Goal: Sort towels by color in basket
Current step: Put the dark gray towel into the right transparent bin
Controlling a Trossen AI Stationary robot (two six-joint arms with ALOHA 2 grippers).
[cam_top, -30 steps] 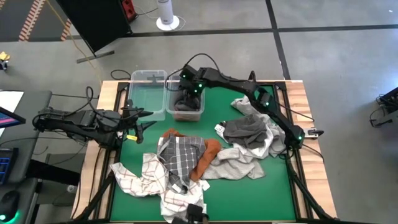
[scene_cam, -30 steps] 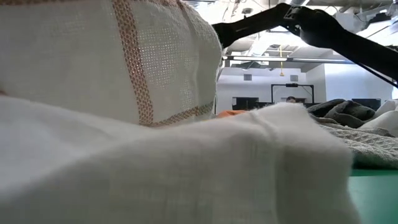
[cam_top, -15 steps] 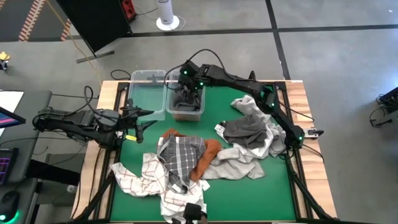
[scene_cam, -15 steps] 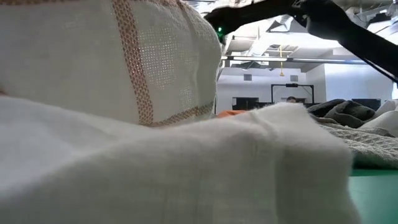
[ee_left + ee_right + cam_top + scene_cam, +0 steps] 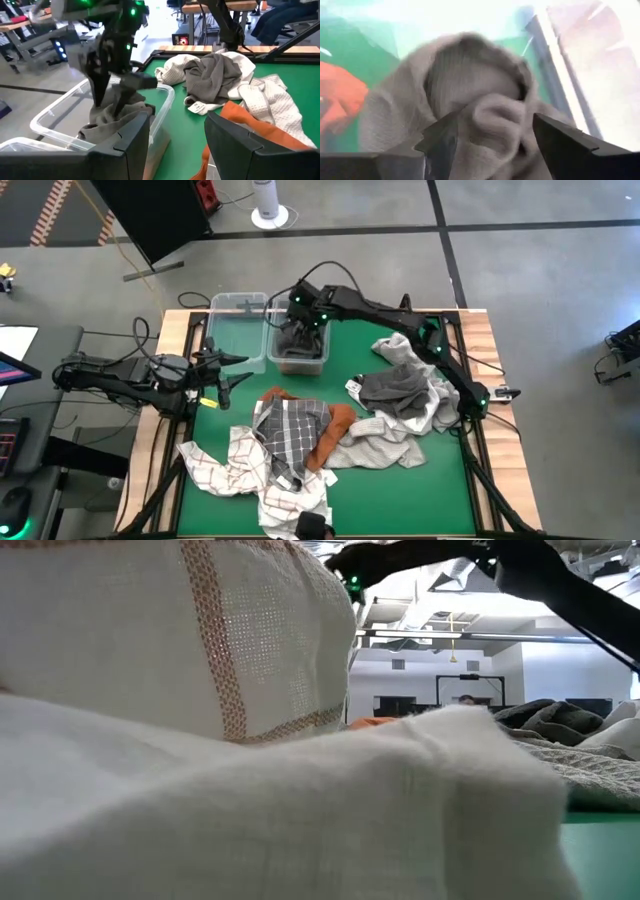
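Note:
A dark grey towel [image 5: 117,120] lies heaped in the right of two clear bins [image 5: 318,360] at the table's far left. My right gripper [image 5: 112,92] hangs open just above that heap, fingers pointing down on either side of its top [image 5: 485,115]. The left clear bin [image 5: 237,330] holds nothing I can see. My left gripper [image 5: 228,375] waits open at the table's left edge, near the bins. The other towels lie loose on the green table: grey with white grid [image 5: 290,430], rust-orange [image 5: 332,435], white with red checks [image 5: 235,465], light grey [image 5: 375,448].
A second heap of dark grey [image 5: 395,388] and white [image 5: 432,402] towels lies at the table's right, under the right arm. Bare green table [image 5: 345,365] shows between the bins and the heaps. In the low view a white red-checked towel [image 5: 200,690] blocks nearly everything.
My right gripper has risen out of the right bin, staying open. The dark grey towel has stayed heaped in the bin.

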